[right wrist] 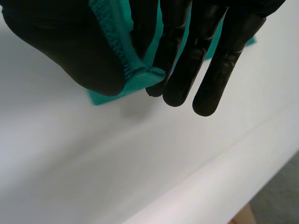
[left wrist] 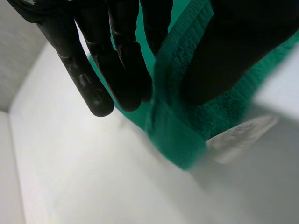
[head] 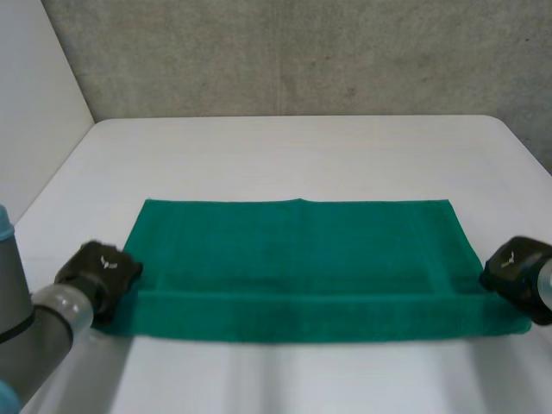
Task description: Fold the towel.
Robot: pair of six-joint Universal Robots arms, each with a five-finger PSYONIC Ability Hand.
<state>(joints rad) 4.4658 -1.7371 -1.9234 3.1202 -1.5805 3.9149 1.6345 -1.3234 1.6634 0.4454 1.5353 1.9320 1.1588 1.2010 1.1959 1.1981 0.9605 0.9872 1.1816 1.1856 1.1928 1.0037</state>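
**White counter (head: 293, 155) with a green towel (head: 302, 259) pinched at its two near corners**

A white counter fills most of the head view. A grey, speckled wall (head: 302, 52) runs along its far edge at 12 o'clock, and a plain pale panel stands at 10 o'clock.

The towel is the largest thing on the counter. It is a green rectangle lying spread out at the middle and toward 6 o'clock, with its long edges running from 9 o'clock to 3 o'clock. A darker band runs the length of its near edge.

The robot's left arm (head: 34, 336), grey with a light-blue cap, comes in from 8 o'clock. Its black left hand (head: 99, 267) sits at the towel's near corner at 8 o'clock. In the left wrist view this hand is closed on the cloth: the hemmed edge of the towel passes between the thumb (left wrist: 233, 51) on one side and the fingers (left wrist: 126, 70) on the other, and the corner hangs just past the fingertips, above the counter.

The black right hand (head: 513, 267) sits at the towel's near corner at 4 o'clock. In the right wrist view it too holds the towel: the thumb presses a bunched bit of hem against the nearest finger, while the other fingers reach straight down beside it, clear of the counter.
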